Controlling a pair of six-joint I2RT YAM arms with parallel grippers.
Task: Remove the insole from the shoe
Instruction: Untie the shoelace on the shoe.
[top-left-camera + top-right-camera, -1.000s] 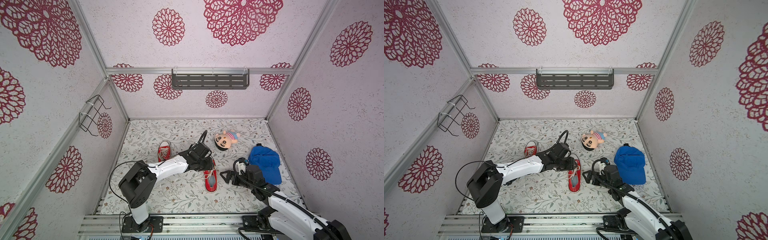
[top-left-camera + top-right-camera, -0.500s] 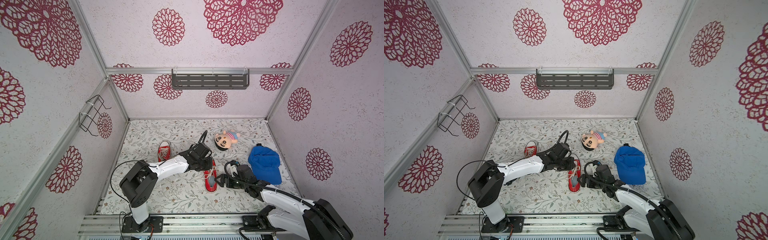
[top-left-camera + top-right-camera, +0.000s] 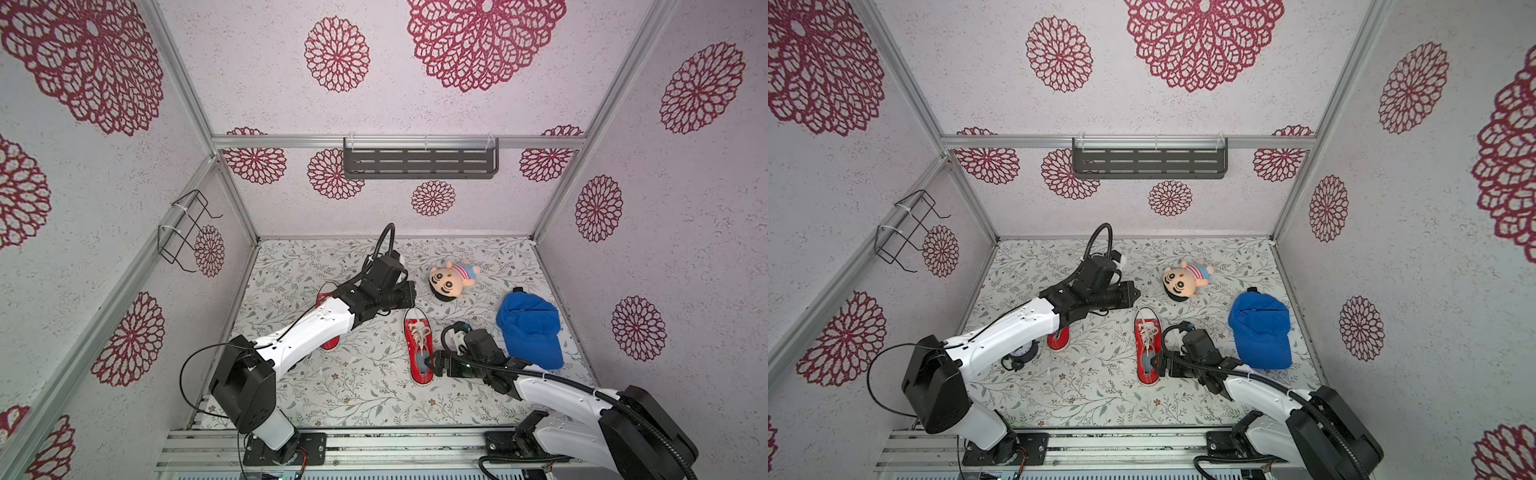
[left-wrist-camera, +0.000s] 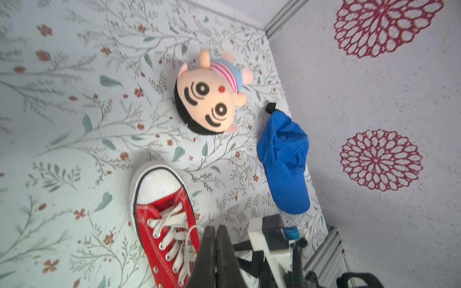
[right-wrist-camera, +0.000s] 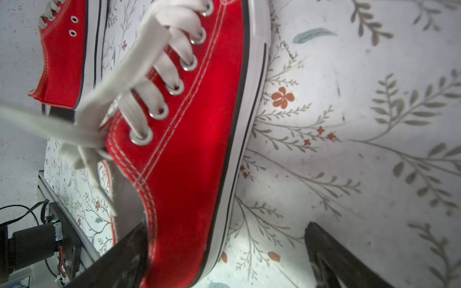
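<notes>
Grasping of the insole [image 3: 419, 358] is in hand: the right tool [image 3: 434, 362] is spread astride the side wall of the shoe [image 3: 417, 332] near the heel, with one finger inside the opening beside the insole and one outside over the bench [image 3: 353, 386]. The left tool [image 4: 215, 232] is pressed together well above the shoe [image 4: 159, 182], with nothing between its fingers. Next, the insole edge must be pinched and drawn out.

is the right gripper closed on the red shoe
No, in the right wrist view the right gripper is wide open, its jaws far apart, with the side of the red shoe between them.
</notes>
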